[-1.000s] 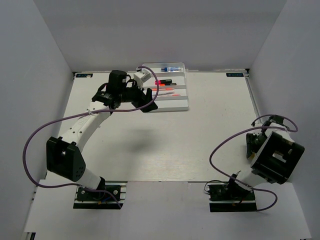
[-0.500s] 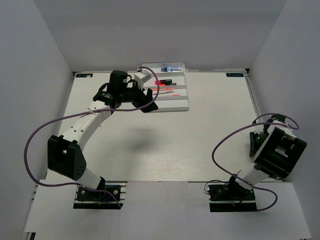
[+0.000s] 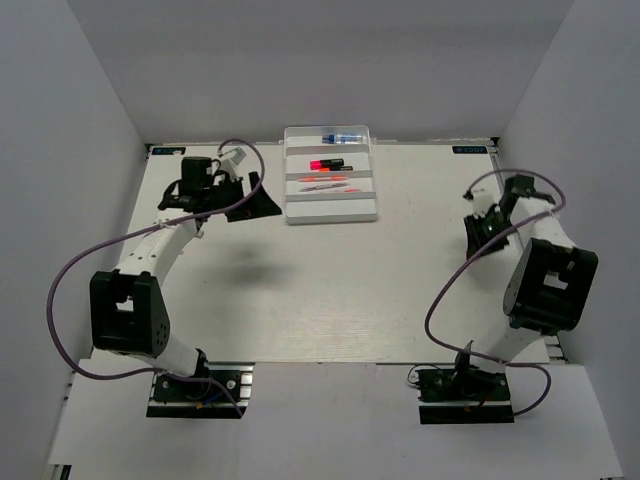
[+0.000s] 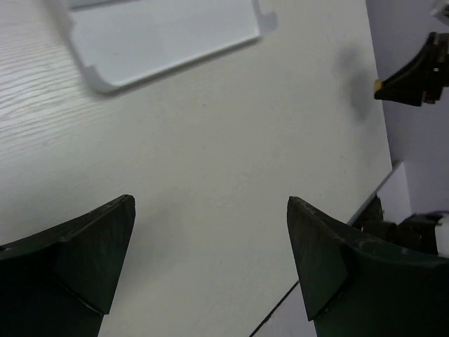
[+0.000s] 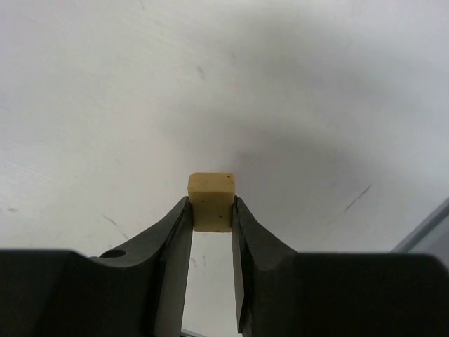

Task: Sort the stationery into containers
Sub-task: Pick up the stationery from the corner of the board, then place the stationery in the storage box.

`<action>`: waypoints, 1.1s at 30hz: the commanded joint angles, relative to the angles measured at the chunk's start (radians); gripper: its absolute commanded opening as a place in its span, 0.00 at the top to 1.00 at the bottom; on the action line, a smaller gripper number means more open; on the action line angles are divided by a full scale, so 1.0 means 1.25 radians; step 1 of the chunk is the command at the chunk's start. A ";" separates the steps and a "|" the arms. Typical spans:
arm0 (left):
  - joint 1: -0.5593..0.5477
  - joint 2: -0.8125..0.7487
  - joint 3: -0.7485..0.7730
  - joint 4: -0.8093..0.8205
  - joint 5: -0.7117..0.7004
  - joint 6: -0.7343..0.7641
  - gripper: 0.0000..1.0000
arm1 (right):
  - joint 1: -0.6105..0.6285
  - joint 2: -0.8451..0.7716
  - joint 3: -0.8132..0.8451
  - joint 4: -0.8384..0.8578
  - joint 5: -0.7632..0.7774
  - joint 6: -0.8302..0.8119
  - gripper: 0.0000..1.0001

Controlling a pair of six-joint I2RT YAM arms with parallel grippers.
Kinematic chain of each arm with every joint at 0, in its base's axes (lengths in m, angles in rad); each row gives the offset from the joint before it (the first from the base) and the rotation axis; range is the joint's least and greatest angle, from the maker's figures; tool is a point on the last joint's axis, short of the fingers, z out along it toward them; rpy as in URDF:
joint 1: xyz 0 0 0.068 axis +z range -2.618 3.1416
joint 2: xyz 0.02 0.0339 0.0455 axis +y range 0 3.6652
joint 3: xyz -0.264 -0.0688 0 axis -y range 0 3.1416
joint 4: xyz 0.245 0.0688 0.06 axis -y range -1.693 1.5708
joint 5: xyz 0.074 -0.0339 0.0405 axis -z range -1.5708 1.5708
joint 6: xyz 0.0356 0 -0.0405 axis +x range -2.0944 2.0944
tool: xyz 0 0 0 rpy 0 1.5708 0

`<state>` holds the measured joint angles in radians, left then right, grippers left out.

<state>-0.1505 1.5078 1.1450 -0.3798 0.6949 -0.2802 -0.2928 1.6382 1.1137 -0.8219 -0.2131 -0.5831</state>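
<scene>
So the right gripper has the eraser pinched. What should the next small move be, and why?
Probably lift a little and start swinging the right gripper toward the tray. It is closed on the eraser, while the tray sits well off to its left, near the back of the table. The left gripper is open, empty and off the tray's far side, so it should not be in the way.

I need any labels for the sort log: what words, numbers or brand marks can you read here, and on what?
Nothing is legible in any view.
On the far left sticker: too small to read.
On the far right sticker: too small to read.
On the tan eraser block: no print shows.
On the white tray: no lettering shows.
</scene>
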 commanded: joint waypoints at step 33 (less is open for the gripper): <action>0.246 0.017 0.009 -0.110 0.039 0.003 0.03 | 0.605 0.598 0.849 0.072 0.032 0.032 0.96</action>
<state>0.1493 1.5486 1.1469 -0.5144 0.7219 -0.2958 0.4572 2.3646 2.1624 -0.7631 -0.1833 -0.5583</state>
